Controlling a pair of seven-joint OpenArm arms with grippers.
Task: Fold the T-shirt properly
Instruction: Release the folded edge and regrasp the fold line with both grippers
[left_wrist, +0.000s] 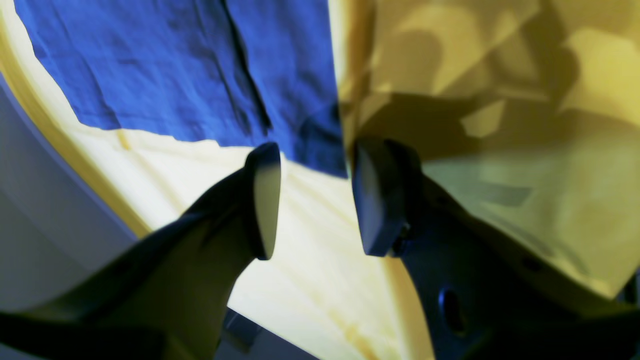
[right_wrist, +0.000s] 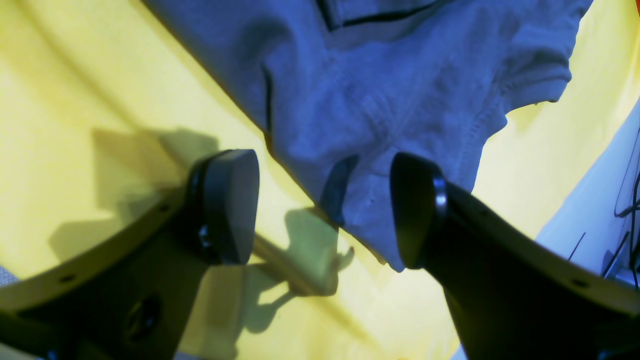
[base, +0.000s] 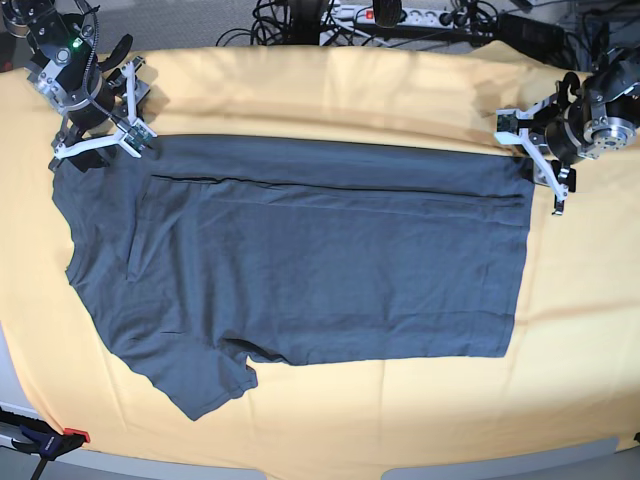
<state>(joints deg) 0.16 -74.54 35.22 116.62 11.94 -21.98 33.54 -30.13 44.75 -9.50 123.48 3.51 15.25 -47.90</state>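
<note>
The dark slate-grey T-shirt (base: 300, 260) lies flat on the yellow cloth, collar end to the left, hem to the right. Its far long edge is folded inward; one sleeve (base: 200, 385) sticks out at the near left. My left gripper (base: 537, 165) is open at the shirt's far right corner. In the left wrist view the gripper (left_wrist: 316, 165) is above that corner (left_wrist: 320, 145). My right gripper (base: 100, 145) is open at the far left shoulder corner. In the right wrist view the gripper (right_wrist: 322, 170) straddles the shirt's edge (right_wrist: 360, 200).
The yellow cloth (base: 580, 330) covers the whole table. Cables and a power strip (base: 400, 15) lie beyond the far edge. A red and blue clamp (base: 45, 438) grips the near left table edge. The table's edge shows at the left of the left wrist view (left_wrist: 40, 225).
</note>
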